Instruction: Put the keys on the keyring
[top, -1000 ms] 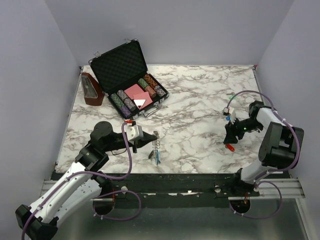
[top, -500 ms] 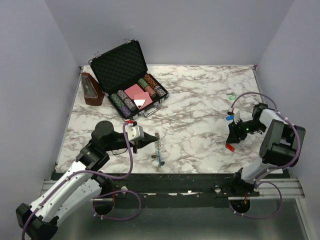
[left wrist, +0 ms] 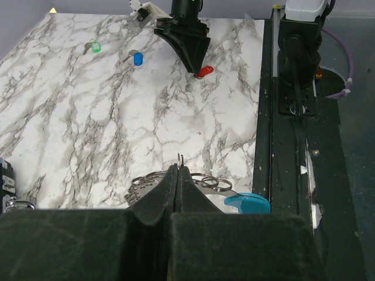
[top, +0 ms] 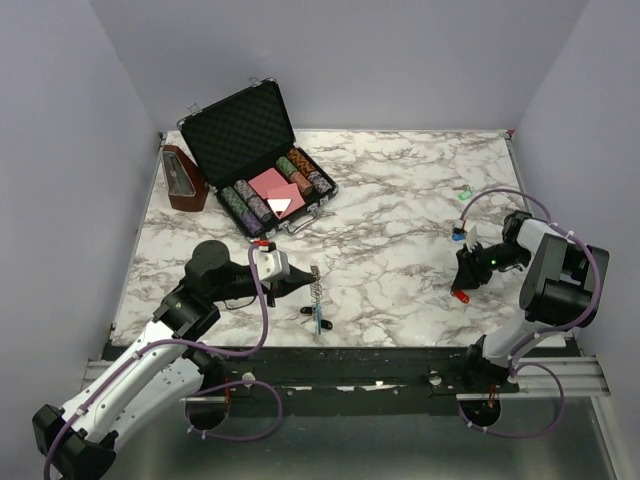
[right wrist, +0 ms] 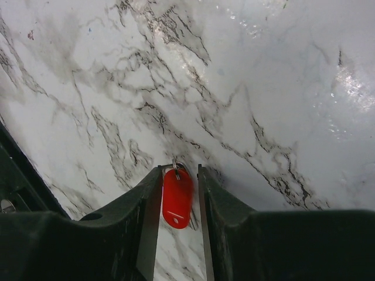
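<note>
My left gripper (top: pixel 296 282) is shut on a ring of the keyring (top: pixel 316 295), a silver coil with a blue curved end. In the left wrist view the jaws of that gripper (left wrist: pixel 178 170) pinch one ring, with coils either side and the blue end (left wrist: pixel 249 203) to the right. My right gripper (top: pixel 464 284) points down over the red key (top: pixel 460 296). In the right wrist view the red key (right wrist: pixel 176 199) lies between its fingers (right wrist: pixel 179 170), against the left one, with a gap on the right. The blue key (top: pixel 458 236) lies on the table beyond it.
A green-headed key (top: pixel 465 194) lies at the far right. An open black case (top: pixel 258 155) of poker chips and a brown holder (top: pixel 184 180) stand at the back left. The table's black front rail (left wrist: pixel 293 146) runs close to the keyring.
My right gripper has lowered toward the near edge until its fingers are on either side of the red key. My left gripper has barely moved, keeping hold of the keyring.
</note>
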Tool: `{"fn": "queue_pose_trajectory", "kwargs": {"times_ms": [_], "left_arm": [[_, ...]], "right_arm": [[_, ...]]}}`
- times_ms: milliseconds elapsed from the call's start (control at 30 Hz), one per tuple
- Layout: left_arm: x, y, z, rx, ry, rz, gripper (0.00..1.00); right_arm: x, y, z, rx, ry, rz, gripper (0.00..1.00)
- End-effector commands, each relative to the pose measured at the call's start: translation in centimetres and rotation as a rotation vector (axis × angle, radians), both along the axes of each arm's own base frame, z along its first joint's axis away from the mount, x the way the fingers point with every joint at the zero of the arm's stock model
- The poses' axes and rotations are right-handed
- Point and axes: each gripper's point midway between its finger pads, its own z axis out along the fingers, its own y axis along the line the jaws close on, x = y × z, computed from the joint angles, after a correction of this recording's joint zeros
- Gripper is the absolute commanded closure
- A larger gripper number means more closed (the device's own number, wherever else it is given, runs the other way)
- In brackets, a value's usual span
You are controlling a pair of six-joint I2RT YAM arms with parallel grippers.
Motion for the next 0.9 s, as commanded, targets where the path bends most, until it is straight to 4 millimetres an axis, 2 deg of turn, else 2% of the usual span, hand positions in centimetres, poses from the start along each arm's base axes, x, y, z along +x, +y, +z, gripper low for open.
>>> {"fn": "queue_pose_trajectory", "kwargs": {"times_ms": [0, 433, 600, 700, 800, 867], "left_arm": [[-0.3, -0.1, 1.1, -0.016, -0.035, -0.03, 1.0], [-0.4, -0.2, 1.0, -0.013, -0.03, -0.033, 1.0], [-0.4, -0.2, 1.0, -0.012, -0.028, -0.036, 1.0], [-0.4, -0.2, 0.9, -0.01, -0.026, -0.038, 1.0], [-0.4, -0.2, 0.9, -0.01, -0.026, -0.036, 1.0], [-0.4, -0.2, 1.0, -0.011, -0.027, -0.038, 1.0]], "right_arm": [[-0.5, 0.4, -0.2, 0.032, 0.011, 0.009, 0.62], [-0.6, 0.7, -0.1, 0.057, 0.023, 0.017, 0.75], [-0.7, 1.0, 0.2, 0.075, 0.032, 0.023, 0.87], [-0.4, 0.9, 0.4, 0.077, 0.032, 0.015, 0.87], [0.1, 0.8, 0.8, 0.075, 0.027, -0.001, 0.76], [0.3, 0.8, 1.1, 0.075, 0.024, -0.011, 0.73]]}}
